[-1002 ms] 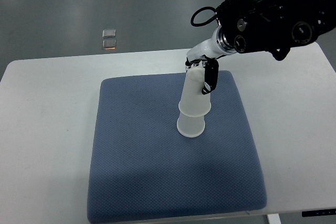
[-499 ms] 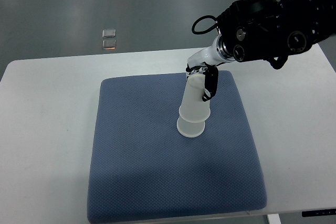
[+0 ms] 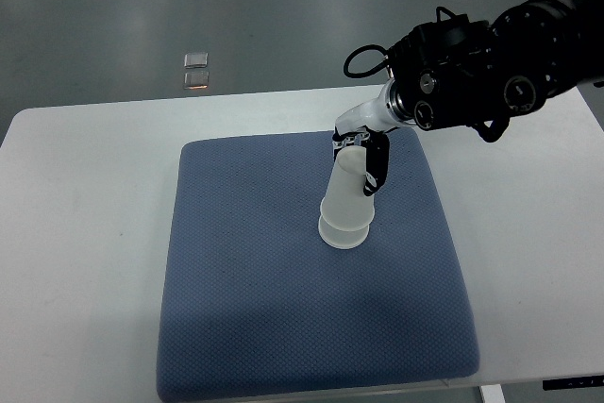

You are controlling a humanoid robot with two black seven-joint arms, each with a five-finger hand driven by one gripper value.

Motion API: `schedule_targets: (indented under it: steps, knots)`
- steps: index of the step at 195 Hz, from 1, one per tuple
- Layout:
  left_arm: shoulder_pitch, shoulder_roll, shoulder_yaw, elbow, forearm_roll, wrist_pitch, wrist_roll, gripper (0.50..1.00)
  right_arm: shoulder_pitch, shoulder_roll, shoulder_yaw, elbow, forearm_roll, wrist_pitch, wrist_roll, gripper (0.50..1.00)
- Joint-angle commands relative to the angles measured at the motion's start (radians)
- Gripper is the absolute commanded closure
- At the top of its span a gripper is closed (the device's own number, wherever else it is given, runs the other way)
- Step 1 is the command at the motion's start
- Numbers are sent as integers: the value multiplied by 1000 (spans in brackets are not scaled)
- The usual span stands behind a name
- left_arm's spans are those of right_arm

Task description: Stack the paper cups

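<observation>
Cups: two translucent white paper cups (image 3: 346, 202), upside down, one nested over the other, stand slightly tilted on a blue-grey textured fabric mat (image 3: 283, 327), right of the mat's centre and toward its far edge.
Lower cup: its rim rests on the mat; only a narrow band shows beneath the upper cup.
Right hand: the black-and-white robot hand (image 3: 363, 150) clamps the upper cup near its top, a dark finger (image 3: 377, 165) lying down its right side.
Right arm: a bulky black arm (image 3: 491, 63) reaches in over the mat's far right corner.
Mat: lies on a white tabletop (image 3: 85, 233).
Floor: two small clear squares (image 3: 196, 70) lie beyond the mat's far left corner.
</observation>
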Motion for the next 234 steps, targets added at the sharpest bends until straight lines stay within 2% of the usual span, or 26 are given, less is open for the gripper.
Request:
schedule_targets:
  steps: [1,36,73,83,125,153,175,184,207,234]
  knots:
    - [1,0,0,1,0,0,0,500,-9,7,3,-1,0,-7,1,701]
    - [1,0,0,1,0,0,0,500,-10,12,8,-5,0,-5,2,671]
    - [0,0,0,1,0,0,0,500,6,-10,14,-7,1,12,6,605]
    - [0,0,0,1,0,0,0,500,19,-23,19,-11,3,19,7,605]
    - [1,0,2,-2,0,0,0,500,17,-152,119,-151,89,41,10,605]
    - [1,0,2,-2,0,0,0,500,-72,-267,267,-235,209,-7,21,605]
    - [1,0,2,-5,0,0,0,500,-184,-333,433,-281,247,-122,99,605]
    - [1,0,2,-5,0,0,0,500,-219,-349,488,-294,274,-145,117,605]
    - [0,0,2,-5,0,0,0,500,-326,-358,637,-343,399,-159,136,605]
    - [1,0,2,-2,0,0,0,500,-489,-362,861,-452,561,-157,144,605]
